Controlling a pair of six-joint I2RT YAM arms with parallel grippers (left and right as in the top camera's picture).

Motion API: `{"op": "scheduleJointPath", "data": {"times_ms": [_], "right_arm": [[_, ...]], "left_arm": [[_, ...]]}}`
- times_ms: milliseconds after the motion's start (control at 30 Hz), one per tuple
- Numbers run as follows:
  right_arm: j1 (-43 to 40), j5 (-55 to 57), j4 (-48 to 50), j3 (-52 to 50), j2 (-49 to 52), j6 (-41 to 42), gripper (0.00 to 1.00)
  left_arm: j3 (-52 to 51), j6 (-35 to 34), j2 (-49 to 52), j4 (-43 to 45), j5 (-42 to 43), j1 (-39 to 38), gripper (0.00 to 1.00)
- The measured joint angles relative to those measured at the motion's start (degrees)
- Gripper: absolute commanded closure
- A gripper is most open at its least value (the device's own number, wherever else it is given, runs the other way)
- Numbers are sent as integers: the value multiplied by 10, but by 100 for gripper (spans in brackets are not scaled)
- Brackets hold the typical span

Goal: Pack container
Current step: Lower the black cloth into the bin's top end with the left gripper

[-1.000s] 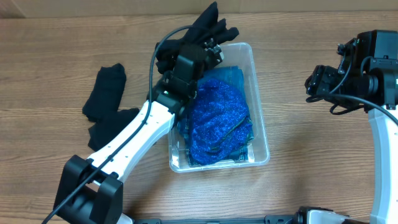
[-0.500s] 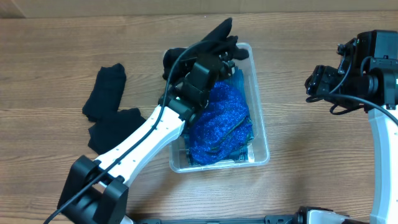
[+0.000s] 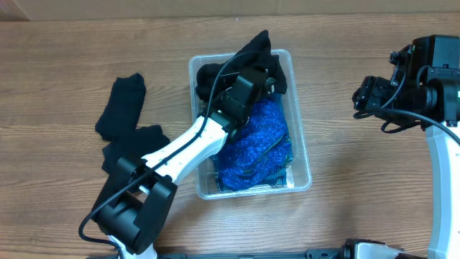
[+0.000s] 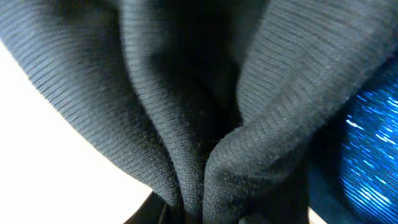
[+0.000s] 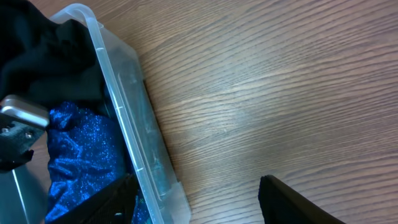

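Note:
The clear plastic container [image 3: 303, 170] stands mid-table and holds a sparkly blue garment [image 3: 255, 144]. My left gripper [image 3: 253, 78] is over the container's far end, shut on a black knit garment [image 3: 248, 57] that drapes into that end and over the far rim. The left wrist view is filled by this black knit [image 4: 186, 106], with blue fabric [image 4: 370, 162] at the right. My right gripper [image 3: 366, 93] hovers over bare table to the right of the container, open and empty. The right wrist view shows the container's rim [image 5: 124, 118] and the blue garment [image 5: 81, 155].
More black garments [image 3: 123, 108] lie on the wooden table left of the container, one nearer the front [image 3: 133, 144]. My left arm [image 3: 180, 151] stretches diagonally from the front left over the container's left wall.
My left gripper has carried the black garment to the right and down, from the container's far left rim into its far end. The right arm has not moved.

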Motion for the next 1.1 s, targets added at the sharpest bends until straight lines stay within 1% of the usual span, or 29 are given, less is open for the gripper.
{"op": "scheduleJointPath", "data": {"times_ms": [67, 167, 200, 267, 300, 333, 367, 433, 567, 700, 900, 1000, 1033, 1067, 1100], "right_arm": [[0, 0, 1, 0, 0, 0, 33], [0, 0, 3, 0, 0, 0, 33], [0, 0, 4, 0, 0, 0, 33], [0, 0, 4, 0, 0, 0, 33], [0, 0, 4, 0, 0, 0, 33], [0, 0, 4, 0, 0, 0, 33], [0, 0, 4, 0, 0, 0, 33], [0, 0, 4, 0, 0, 0, 33], [0, 0, 4, 0, 0, 0, 33], [0, 0, 3, 0, 0, 0, 33], [0, 0, 3, 0, 0, 0, 33], [0, 0, 4, 0, 0, 0, 33], [0, 0, 3, 0, 0, 0, 33], [0, 0, 4, 0, 0, 0, 33], [0, 0, 4, 0, 0, 0, 33]], "left_arm": [[5, -6, 0, -37, 0, -5, 96], [11, -37, 0, -92, 5, -20, 96], [12, -47, 0, -106, 7, -26, 87], [14, -64, 0, -132, 11, -38, 58], [14, -72, 0, -140, 11, -44, 52], [14, -75, 0, -146, 11, -49, 48], [14, -79, 0, -149, 14, -52, 40], [14, -91, 0, -160, 20, -63, 15], [14, -103, 0, -171, 26, -79, 11], [14, -116, -1, -174, 28, -80, 1], [14, -145, -40, -181, 45, -82, 0], [14, -155, -96, -179, 53, -85, 0], [14, -158, -119, -176, 56, -85, 1], [14, -164, -143, -168, 57, -86, 7], [14, -173, -181, -153, 58, -86, 21]]}}
